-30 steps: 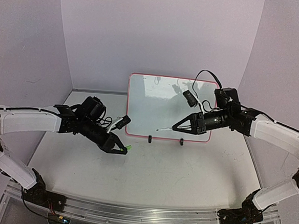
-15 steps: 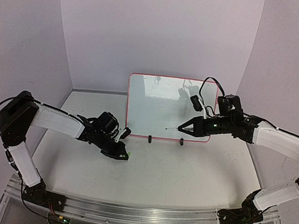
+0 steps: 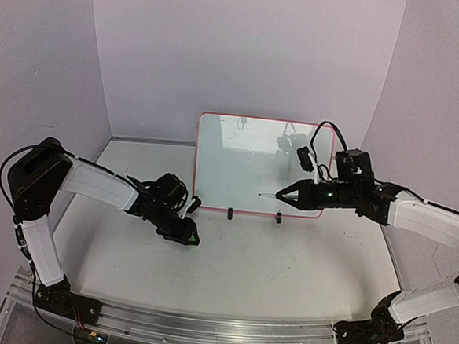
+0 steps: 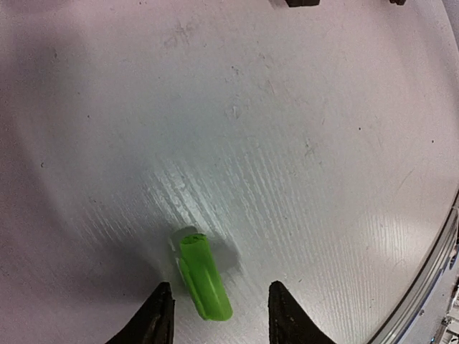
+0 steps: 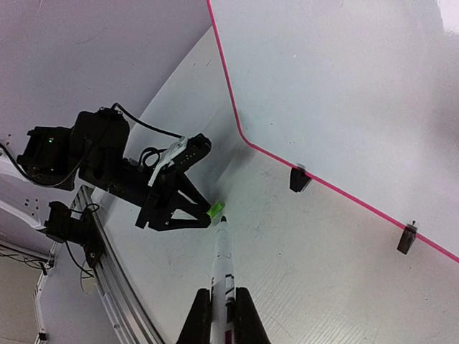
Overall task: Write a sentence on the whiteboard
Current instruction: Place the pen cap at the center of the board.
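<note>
The whiteboard point(image 3: 246, 161) stands upright at the back of the table on two black clip feet point(image 5: 299, 178), its white face blank inside a red-pink rim. My right gripper point(image 5: 224, 304) is shut on a white marker point(image 5: 222, 258). The marker's bare tip point(image 3: 261, 195) points left, in front of the board's lower edge. My left gripper point(image 4: 219, 315) is low over the table, left of the board, with its jaws open. A green marker cap point(image 4: 203, 276) lies on the table between the left fingers point(image 4: 159, 319), touched by neither.
The table surface point(image 3: 286, 262) is white, closed in by lavender walls at the back and sides. A metal rail point(image 3: 203, 328) runs along the near edge. A black cable point(image 3: 324, 131) loops above my right wrist.
My left gripper has come down to the table and opened, letting go of the green cap. My right arm has carried the marker slightly right, in front of the board.
</note>
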`<state>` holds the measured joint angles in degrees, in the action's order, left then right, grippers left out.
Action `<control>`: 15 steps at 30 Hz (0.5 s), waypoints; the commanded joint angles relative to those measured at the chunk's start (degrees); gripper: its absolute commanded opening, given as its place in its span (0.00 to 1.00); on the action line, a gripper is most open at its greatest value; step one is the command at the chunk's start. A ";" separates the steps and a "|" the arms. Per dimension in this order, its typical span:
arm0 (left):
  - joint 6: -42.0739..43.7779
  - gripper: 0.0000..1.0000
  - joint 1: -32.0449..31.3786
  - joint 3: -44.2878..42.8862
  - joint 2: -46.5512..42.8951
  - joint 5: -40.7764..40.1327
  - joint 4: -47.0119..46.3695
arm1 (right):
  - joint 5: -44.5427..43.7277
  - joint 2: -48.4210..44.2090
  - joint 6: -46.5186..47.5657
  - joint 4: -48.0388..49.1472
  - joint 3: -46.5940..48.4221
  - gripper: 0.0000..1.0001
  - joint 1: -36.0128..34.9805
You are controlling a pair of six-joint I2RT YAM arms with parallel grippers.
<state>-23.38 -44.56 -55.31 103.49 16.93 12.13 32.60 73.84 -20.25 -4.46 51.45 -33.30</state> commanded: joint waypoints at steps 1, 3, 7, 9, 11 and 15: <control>2.48 0.52 0.09 -3.17 1.20 -3.12 4.43 | -2.46 -1.15 -0.68 3.17 -0.78 0.00 -0.10; 3.07 0.59 0.08 -3.75 1.11 -3.99 5.62 | -2.70 -1.25 -0.77 3.19 -0.83 0.00 -0.10; 3.75 0.68 0.16 -4.27 0.20 -5.77 7.51 | -3.52 -1.54 -1.03 3.58 -0.90 0.00 -0.09; 4.10 0.72 0.51 -4.20 -1.55 -6.48 8.22 | -3.78 -1.72 -1.42 3.69 -0.80 0.00 -0.09; 5.05 0.74 2.16 -4.41 -3.37 -4.61 9.19 | -4.53 -2.25 -2.20 3.97 -0.80 0.00 -0.10; 8.86 0.74 8.42 -7.56 -5.90 1.40 12.90 | -8.28 -5.54 -5.96 9.80 -2.93 0.00 -0.10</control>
<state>-18.83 -42.00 -58.48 102.40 14.08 20.34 28.42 72.83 -22.43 -2.03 50.33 -33.30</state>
